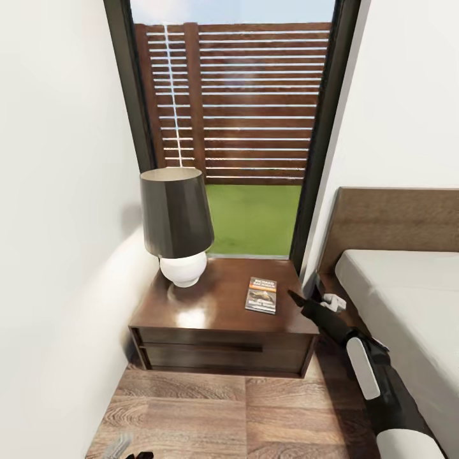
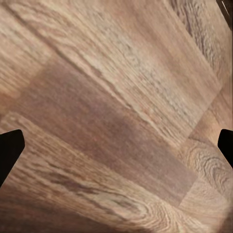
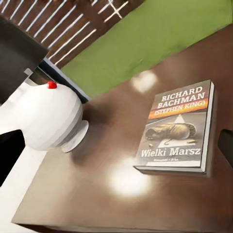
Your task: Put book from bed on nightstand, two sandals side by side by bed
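The book (image 1: 261, 295) lies flat on the right half of the nightstand (image 1: 210, 306), dark cover up with white lettering and an orange band; it is seen close up as the book (image 3: 177, 128) in the right wrist view. My right gripper (image 1: 299, 299) hovers just off the nightstand's right edge, a little right of the book, open, its fingers (image 3: 226, 145) wide apart and holding nothing. My left gripper (image 2: 116, 148) hangs low over the wood floor, open and empty. The bed (image 1: 401, 299) stands at the right. The sandals are out of view.
A lamp (image 1: 176, 223) with a dark shade and white base stands on the nightstand's left half. A white wall is close on the left, and a tall window (image 1: 236, 127) rises behind. A small white object (image 1: 333, 301) sits between nightstand and bed. Plank floor (image 1: 242, 414) lies in front.
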Tool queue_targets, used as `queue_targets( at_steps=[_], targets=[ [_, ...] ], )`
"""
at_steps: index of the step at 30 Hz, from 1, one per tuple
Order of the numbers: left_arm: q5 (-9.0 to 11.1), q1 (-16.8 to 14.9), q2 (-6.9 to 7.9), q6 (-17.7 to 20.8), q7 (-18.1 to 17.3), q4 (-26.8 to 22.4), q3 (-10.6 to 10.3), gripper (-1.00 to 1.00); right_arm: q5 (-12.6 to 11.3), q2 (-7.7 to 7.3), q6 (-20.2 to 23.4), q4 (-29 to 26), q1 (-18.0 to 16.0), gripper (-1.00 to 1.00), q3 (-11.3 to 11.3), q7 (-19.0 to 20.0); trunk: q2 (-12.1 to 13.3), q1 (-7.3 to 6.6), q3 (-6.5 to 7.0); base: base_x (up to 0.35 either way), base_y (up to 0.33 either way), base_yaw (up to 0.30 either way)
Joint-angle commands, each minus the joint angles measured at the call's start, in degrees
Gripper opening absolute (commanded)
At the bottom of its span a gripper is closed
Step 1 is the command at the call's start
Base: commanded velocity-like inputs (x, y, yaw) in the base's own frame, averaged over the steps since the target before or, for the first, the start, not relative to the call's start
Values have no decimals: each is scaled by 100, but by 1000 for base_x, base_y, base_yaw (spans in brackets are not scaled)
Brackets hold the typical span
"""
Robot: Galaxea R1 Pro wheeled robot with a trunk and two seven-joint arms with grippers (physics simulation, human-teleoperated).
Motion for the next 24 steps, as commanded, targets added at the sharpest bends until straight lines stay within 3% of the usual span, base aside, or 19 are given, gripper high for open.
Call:
queue_targets(
  at_steps=[1, 2, 8, 12, 16, 24],
  targets=[
    [58, -1, 1, 28, 45, -24, 1, 100, -39, -1, 91, -255, 92, 100, -3, 9, -2, -1, -6, -9, -2, 0],
    [58, -1, 1, 28, 45, -24, 1, 100, -39, -1, 91, -255, 92, 100, -3, 9, -2, -1, -6, -9, -2, 0],
    [58, -1, 3, 25, 40, -138, -5, 100, -36, -13, 462, -1554, 637, 100, 17, 10, -2, -1, -6, -4, -1, 0],
    [61, -1, 3, 28, 24, -192, -4, 100, -34, -32, 585, -2125, 929, 100, 22, 20, -2, -1, -6, -1, 0, 0],
    [63, -1, -1, 29, 16, -221, -6, 100, -33, -56, 630, -2321, 1064, 100, 19, 49, -2, -1, -6, 0, 0, 0],
    [97, -1, 1, 31, 12, -254, 13, 100, -32, -93, 692, -2512, 1189, 100, 24, 727, 9, -22, 198, 0, 0, -18]
  ],
)
